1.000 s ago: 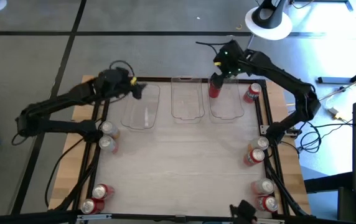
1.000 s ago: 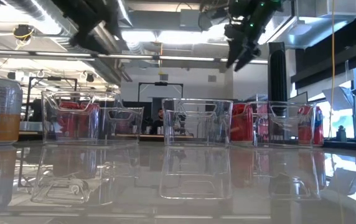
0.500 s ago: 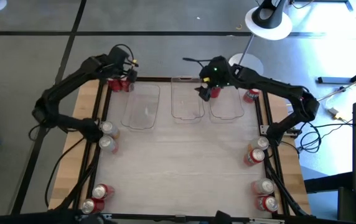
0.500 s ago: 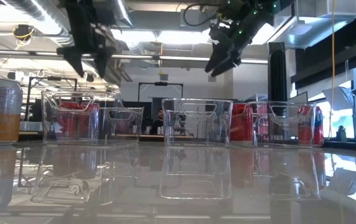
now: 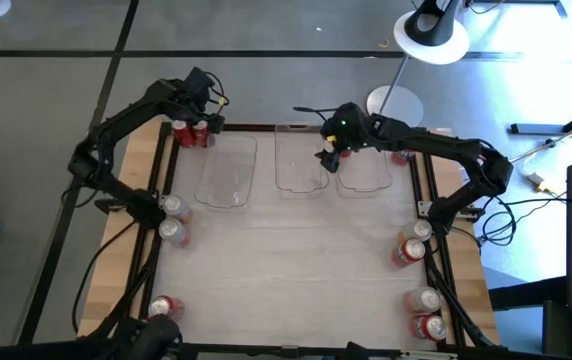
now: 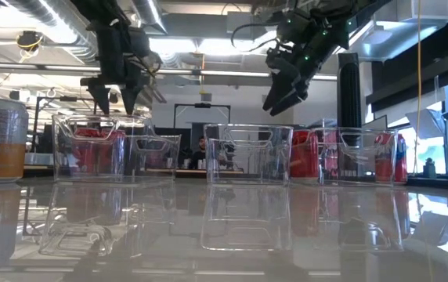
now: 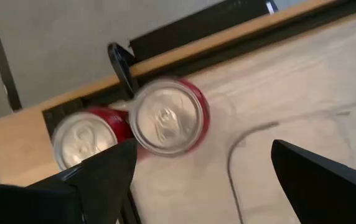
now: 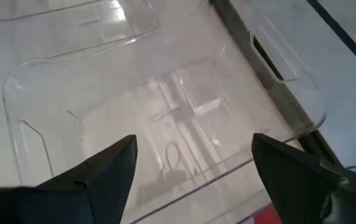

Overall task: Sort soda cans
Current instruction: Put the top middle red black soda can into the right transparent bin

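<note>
Landmark: middle bin (image 5: 300, 160), centre of a row of three clear plastic bins at the table's far edge. Table (image 5: 296, 260) plain whitish, dark frame rails down both sides.

Near, well short of the middle bin: cans upright, long axis vertical, silver tops up. Left rail, nearest end: two red cans (image 5: 163, 307). Right rail, nearest end: a pair (image 5: 426, 312), red sides, touching. Farther up the right rail, another pair (image 5: 412, 242), one paler. Left rail opposite: two pale silver cans (image 5: 172, 220), touching.

Bins: rounded rectangles, thin transparent walls, cut-out handles. Left bin (image 5: 229, 170) and right bin (image 5: 363, 171) flank the middle bin, long sides toward it.

Right gripper (image 5: 327, 160) hangs above the gap between middle bin and right bin, jaws spread, holding nothing; its wrist view looks down into a bare bin floor (image 8: 165, 118).

Far left of the middle bin, past the left bin's corner: two red cans (image 7: 167, 116) upright, round silver lids with pull tabs, side by side and touching, by the frame rail. Left gripper (image 5: 206, 117) hovers over them, jaws wide, gripping nothing
</note>
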Robot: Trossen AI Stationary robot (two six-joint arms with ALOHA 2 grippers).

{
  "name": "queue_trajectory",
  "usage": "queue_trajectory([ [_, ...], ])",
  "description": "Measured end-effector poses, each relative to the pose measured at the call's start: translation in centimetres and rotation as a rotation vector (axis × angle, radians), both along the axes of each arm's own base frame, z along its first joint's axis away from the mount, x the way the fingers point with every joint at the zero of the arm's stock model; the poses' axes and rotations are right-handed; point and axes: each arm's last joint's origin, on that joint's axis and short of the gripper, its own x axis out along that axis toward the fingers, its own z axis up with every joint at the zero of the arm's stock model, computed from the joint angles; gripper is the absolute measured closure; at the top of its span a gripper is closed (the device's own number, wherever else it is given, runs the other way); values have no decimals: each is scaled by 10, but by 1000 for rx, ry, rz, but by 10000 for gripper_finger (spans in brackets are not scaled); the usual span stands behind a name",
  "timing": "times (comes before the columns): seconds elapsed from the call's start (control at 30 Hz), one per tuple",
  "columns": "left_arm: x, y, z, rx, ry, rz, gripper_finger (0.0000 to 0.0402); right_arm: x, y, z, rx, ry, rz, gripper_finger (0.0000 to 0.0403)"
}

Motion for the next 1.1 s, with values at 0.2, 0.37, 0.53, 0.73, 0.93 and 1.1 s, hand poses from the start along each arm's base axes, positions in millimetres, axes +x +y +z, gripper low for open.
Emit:
queue_trajectory([
  [0.2,-1,8,-8,-7,74,-49,43,1,1,0,20,-20,22,88],
  [0.37,-2,15,-10,41,127,-37,43,2,1,1,46,-42,30,88],
  [0.53,-3,22,-23,4,148,-38,43,2,2,1,62,-52,45,88],
  [0.73,0,30,-41,-45,174,-74,43,2,2,1,62,-52,46,88],
  [0.93,4,34,-52,-99,172,-103,43,2,2,1,69,-55,50,88],
  [1.1,3,38,-59,-124,175,-91,43,2,2,1,68,-55,49,88],
])
